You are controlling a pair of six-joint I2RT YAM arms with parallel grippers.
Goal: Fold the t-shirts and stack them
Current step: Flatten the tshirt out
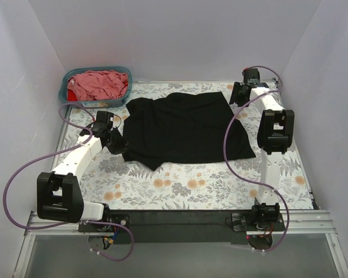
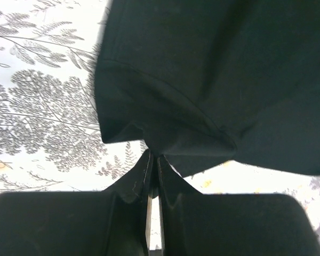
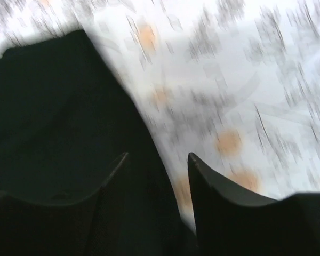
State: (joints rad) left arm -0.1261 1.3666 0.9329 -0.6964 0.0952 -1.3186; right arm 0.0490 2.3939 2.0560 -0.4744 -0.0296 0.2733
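Left wrist view: my left end effector (image 2: 153,156) pinches the black t-shirt (image 2: 218,69) edge; right end effector (image 3: 158,154) spread, empty; I'd pull slowly, cloth taut.

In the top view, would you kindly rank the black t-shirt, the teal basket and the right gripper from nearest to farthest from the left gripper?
1. black t-shirt: mid-table, its left edge pinched by the left gripper.
2. teal basket: far-left corner of the table.
3. right gripper: far right side, by the shirt's far-right corner.
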